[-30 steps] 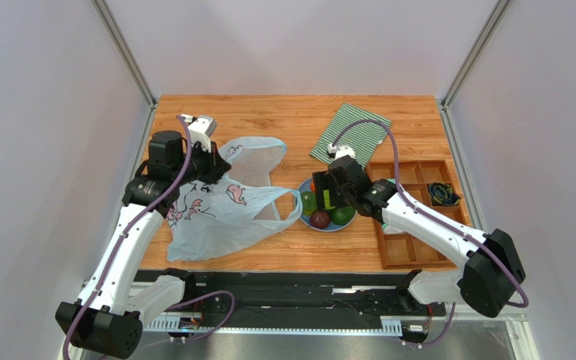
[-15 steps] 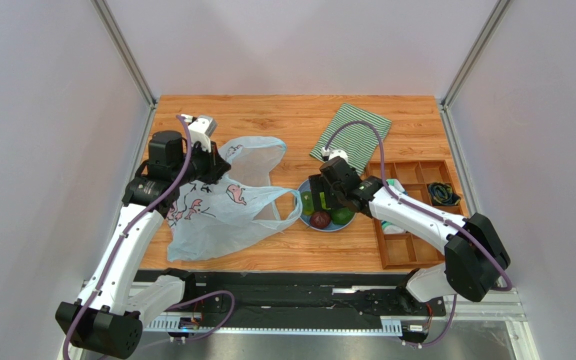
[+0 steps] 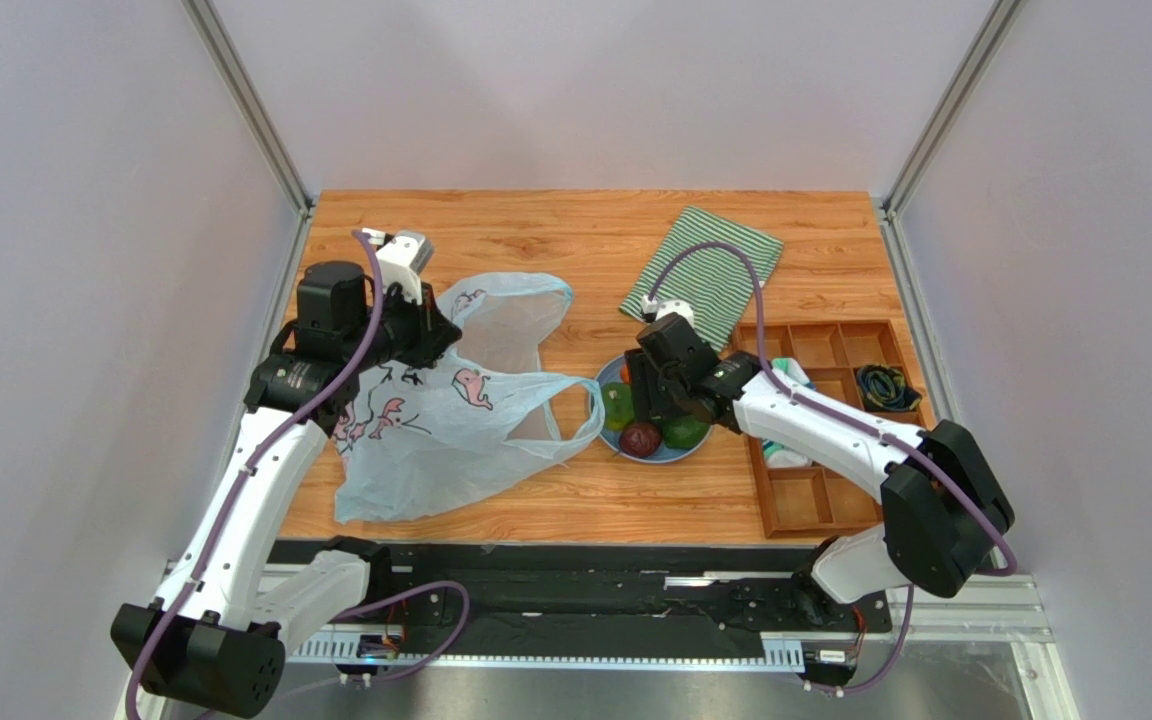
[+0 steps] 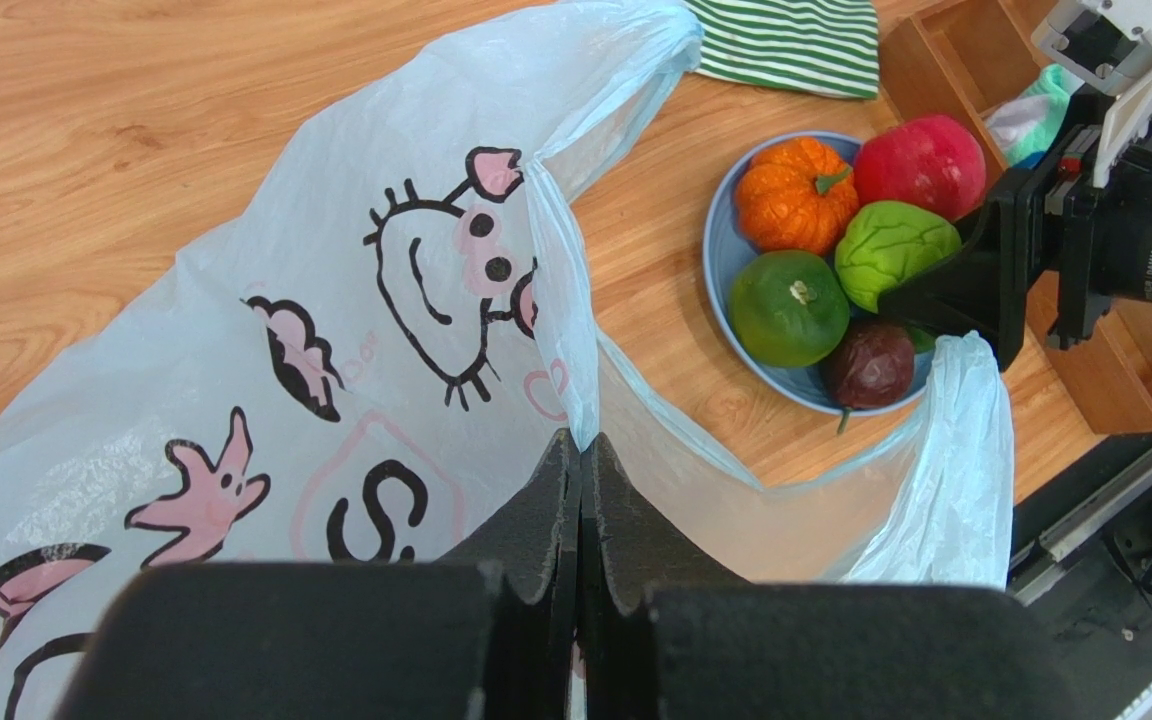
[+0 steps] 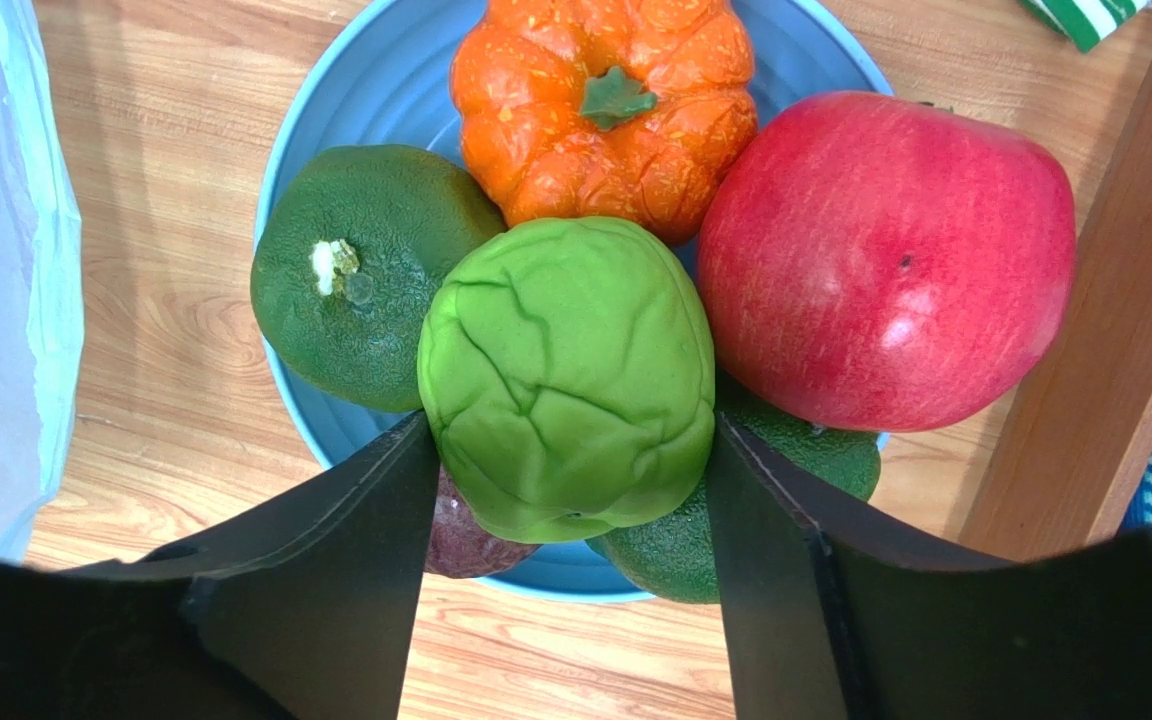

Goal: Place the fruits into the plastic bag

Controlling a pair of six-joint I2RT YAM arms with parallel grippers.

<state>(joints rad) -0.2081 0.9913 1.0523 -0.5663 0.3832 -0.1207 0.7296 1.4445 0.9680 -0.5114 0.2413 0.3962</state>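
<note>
Nothing bagged: my left gripper (image 4: 582, 458) clamps the translucent printed plastic bag (image 4: 312, 375); right gripper (image 5: 570, 435) straddles bright green ball (image 5: 567, 360), grip unclear.

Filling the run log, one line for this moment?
left fingers shut on bag | right fingers flanking green ball | ball atop plate pile

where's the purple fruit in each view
top external: purple fruit at the plate's near-left rim
left wrist: plate's lower right, next to the bag
right wrist: low centre-left, mostly hidden under the green ball
shared landmark: the blue plate
</note>
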